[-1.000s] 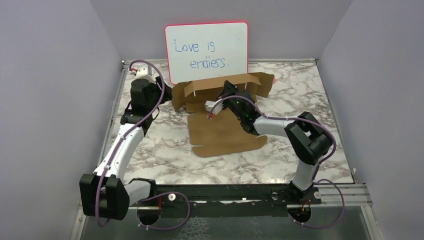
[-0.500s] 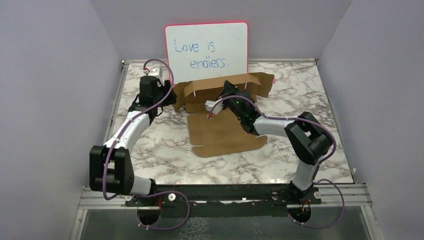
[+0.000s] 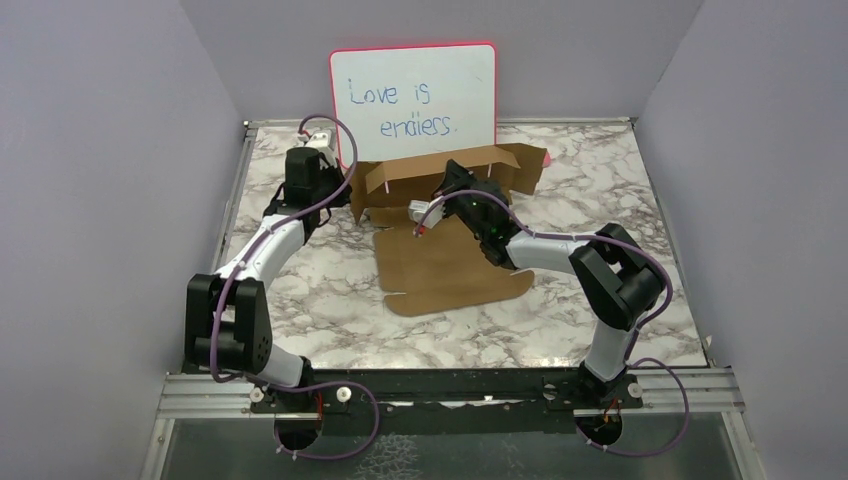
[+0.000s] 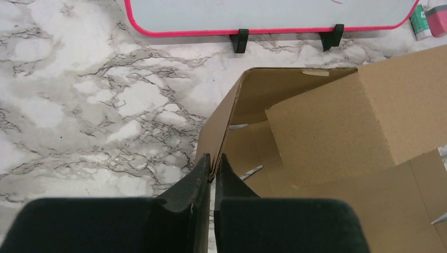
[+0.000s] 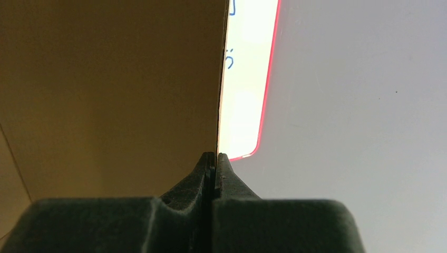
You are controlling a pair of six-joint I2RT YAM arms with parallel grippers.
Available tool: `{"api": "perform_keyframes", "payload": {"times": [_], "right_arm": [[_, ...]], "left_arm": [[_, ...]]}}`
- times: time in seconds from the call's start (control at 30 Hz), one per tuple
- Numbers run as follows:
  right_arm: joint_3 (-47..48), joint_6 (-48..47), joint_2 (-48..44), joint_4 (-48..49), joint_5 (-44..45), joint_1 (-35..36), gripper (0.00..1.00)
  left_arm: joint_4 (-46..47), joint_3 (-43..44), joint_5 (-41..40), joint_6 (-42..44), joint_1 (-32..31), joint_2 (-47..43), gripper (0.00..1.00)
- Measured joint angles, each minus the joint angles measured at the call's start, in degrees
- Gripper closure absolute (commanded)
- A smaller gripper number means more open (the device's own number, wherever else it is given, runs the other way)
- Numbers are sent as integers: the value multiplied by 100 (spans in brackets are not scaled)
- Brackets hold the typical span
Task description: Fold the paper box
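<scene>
We see paper box (image 3: 440, 262): raised rear wall runs L-R, flat flap points toward us. L gripper (image 4: 213, 171) and R gripper (image 5: 213, 167) each pinch a wall edge.

1. Upright at the far edge on two black clip feet (image 4: 240, 40): pink-framed rectangular whiteboard (image 3: 413, 100), blue handwriting "Love is endless."
2. Underneath: white-and-grey marble-patterned worktop (image 3: 600, 190).
3. Around three sides: plain lavender walls (image 3: 100, 200).
4. By the whiteboard's corner: small green and pink items (image 4: 428, 18), unidentifiable.
</scene>
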Motion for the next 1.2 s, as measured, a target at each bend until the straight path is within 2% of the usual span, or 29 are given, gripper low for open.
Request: {"api": "perform_keyframes", "payload": {"times": [0.33, 0.67, 0.93, 1.2], "right_arm": [[153, 17, 2, -11, 4, 9, 99], [291, 44, 76, -4, 186, -2, 99], [334, 90, 138, -7, 315, -4, 99], [-17, 13, 120, 166, 223, -4, 99]], "left_arm": [[-140, -227, 7, 48, -236, -664, 100], [-485, -372, -122, -402, -684, -981, 100], [-476, -678, -249, -688, -846, -1126, 100], [-177, -1174, -363, -986, -894, -1399, 97]]}}
